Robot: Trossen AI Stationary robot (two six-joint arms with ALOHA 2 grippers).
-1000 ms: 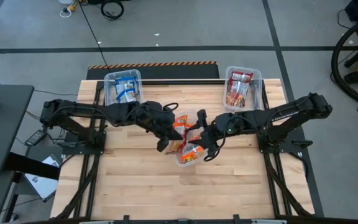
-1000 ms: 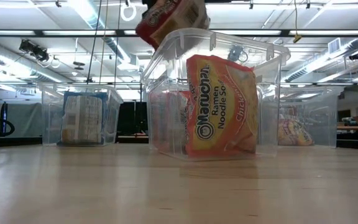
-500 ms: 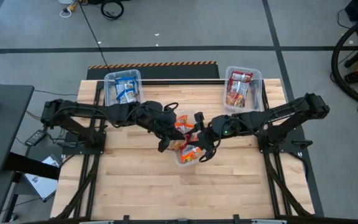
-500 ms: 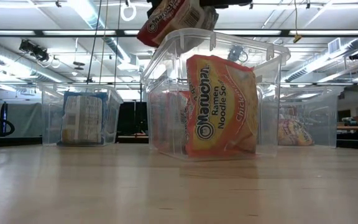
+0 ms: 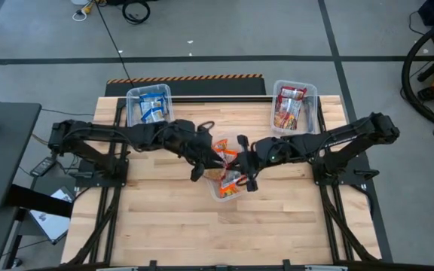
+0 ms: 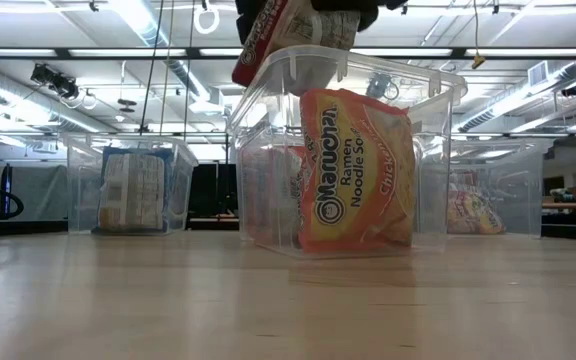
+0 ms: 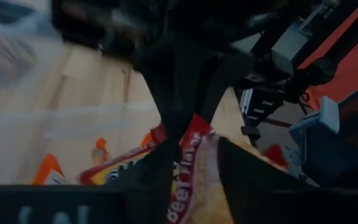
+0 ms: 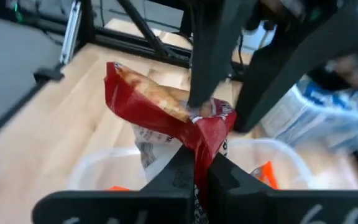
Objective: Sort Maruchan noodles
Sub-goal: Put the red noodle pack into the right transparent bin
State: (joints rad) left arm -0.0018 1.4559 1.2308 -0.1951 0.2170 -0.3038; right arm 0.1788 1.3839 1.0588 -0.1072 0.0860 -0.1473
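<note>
A dark red Maruchan noodles packet [image 8: 160, 102] hangs over the clear middle bin [image 5: 223, 190], between my two grippers. My right gripper [image 8: 195, 163] is shut on it. My left gripper [image 7: 191, 180] stands with its fingers apart on either side of the packet's other end. In the low view the red packet [image 6: 268, 35] is tilted above the bin's rim [image 6: 368, 68]. An orange packet [image 6: 353, 170] stands on edge inside the bin, leaning on its front wall. My right gripper pinches the red packet's crimped end [image 8: 205, 134] between its two fingers, coming from the table's right. The packet is lifted clear, tilted above the middle bin. My left gripper has a finger [image 8: 199, 93] close beside the packet's end; whether it touches, I cannot tell.
A clear bin with blue packets [image 5: 149, 105] stands at the far left of the table. Another with dark red packets [image 5: 292, 105] stands at the far right. Bare wood [image 5: 224, 233] lies toward the near edge. Both arms meet over the middle bin.
My right gripper was already at the red packet, and has shut on it. The packet has tipped steeper above the bin's rim. The orange packet in the bin has stayed put.
</note>
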